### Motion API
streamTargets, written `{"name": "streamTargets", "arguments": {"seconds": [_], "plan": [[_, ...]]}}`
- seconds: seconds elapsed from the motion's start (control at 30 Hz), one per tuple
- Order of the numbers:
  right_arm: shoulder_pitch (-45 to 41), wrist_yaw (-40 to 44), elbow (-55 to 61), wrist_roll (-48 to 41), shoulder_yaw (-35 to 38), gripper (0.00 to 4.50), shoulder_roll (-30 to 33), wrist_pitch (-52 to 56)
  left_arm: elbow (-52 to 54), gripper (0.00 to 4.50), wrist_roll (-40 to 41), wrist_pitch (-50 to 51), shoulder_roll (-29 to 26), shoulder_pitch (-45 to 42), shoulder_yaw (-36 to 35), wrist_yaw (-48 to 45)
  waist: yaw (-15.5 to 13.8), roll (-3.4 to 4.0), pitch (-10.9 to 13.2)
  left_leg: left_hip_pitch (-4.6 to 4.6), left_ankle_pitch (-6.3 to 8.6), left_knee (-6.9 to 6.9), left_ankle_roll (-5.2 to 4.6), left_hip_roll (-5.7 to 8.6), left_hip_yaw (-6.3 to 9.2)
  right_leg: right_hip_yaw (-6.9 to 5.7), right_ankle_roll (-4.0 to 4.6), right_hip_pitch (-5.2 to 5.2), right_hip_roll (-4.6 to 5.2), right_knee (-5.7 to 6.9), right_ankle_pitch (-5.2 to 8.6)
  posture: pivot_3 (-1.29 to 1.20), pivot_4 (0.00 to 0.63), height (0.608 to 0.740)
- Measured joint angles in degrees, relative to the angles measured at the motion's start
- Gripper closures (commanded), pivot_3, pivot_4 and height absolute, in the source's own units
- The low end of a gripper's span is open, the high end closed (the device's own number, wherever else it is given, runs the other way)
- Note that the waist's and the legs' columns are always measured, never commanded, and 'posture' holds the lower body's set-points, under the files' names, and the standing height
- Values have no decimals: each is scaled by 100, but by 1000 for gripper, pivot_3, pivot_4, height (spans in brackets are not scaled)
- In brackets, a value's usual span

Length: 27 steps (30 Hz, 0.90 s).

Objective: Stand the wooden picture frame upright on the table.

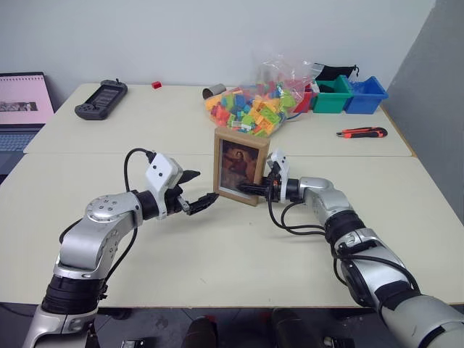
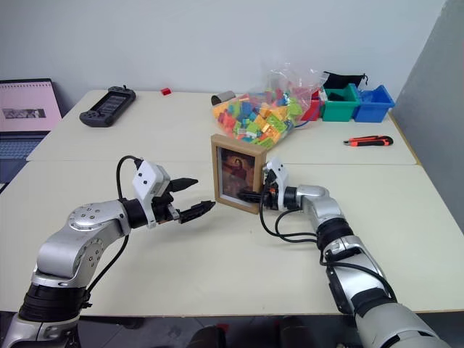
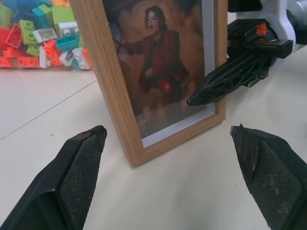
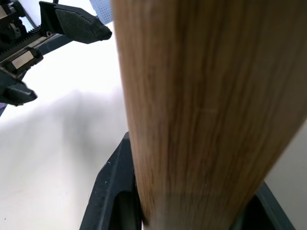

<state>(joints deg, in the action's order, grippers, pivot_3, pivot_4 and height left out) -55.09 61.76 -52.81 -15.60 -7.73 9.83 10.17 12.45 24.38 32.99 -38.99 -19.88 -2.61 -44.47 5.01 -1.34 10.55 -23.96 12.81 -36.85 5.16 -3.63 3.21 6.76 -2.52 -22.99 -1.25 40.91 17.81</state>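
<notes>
Nearest you, on the left, your left gripper (image 1: 194,191) hangs just above the table (image 1: 217,246) with its jaws spread wide, pointing at the picture frame (image 1: 239,166) and holding nothing. One black fingertip (image 1: 210,199) ends just short of the frame's near left corner; you cannot tell whether it touches.

At the middle, the picture frame stands upright on the table with its reddish portrait facing you, bottom edge down on the top. From the right, your right gripper (image 1: 250,188) is clamped on the frame's right edge, one finger (image 3: 230,79) lying across the glass low on the picture and the other behind the wood.

Farther back, from left to right, you have a laptop (image 1: 22,105), a black game controller (image 1: 101,99), a bag of coloured building blocks (image 1: 257,98), green and blue bins (image 1: 350,95), and a red-and-black utility knife (image 1: 362,133).
</notes>
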Motion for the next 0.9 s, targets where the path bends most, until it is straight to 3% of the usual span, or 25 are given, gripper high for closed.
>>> {"name": "streamTargets", "arguments": {"seconds": [0.03,0.17,0.3,0.4,0.67,0.77,0.83,0.9], "plan": [[-6,13,-27,16,40,2483,0,22,0,0,-5,-6,0,3,0,-3,-1,0,0,0,0,0,0,0,0,0,0,0,0,0,0,0,150,740],[-4,21,-135,93,138,1703,10,44,-2,0,-29,-65,0,5,0,-7,-2,0,0,-1,0,0,0,1,0,0,0,0,0,-1,0,0,150,740],[13,59,-117,108,196,557,29,44,-25,0,-56,-98,0,3,1,-16,0,0,0,0,0,0,0,0,0,0,0,0,0,0,0,0,150,740],[79,76,-51,118,197,113,53,49,-113,0,-78,-111,0,-2,7,-31,-1,0,0,0,0,0,0,0,0,0,0,0,0,0,0,0,150,740],[799,285,1084,157,179,48,629,425,-293,0,-172,-224,17,-100,83,-139,-31,0,0,-1,0,-1,0,3,0,1,-1,6,1,-5,0,0,150,740],[1402,362,2086,161,179,48,1194,629,-475,0,-225,-215,7,-239,113,-128,-54,0,0,-5,1,0,0,3,3,-1,-2,6,1,-8,1,0,150,740],[2220,469,3296,142,266,48,2066,850,-740,0,-267,-210,-155,-350,65,-181,-100,4,2,-10,2,1,-1,7,3,0,-7,5,2,-14,4,0,150,740],[2550,461,3837,112,474,48,2485,1094,-973,0,-283,-179,-299,-376,-58,-235,-94,5,3,-9,2,2,-1,5,0,2,-8,3,1,-17,5,0,150,740]]}}
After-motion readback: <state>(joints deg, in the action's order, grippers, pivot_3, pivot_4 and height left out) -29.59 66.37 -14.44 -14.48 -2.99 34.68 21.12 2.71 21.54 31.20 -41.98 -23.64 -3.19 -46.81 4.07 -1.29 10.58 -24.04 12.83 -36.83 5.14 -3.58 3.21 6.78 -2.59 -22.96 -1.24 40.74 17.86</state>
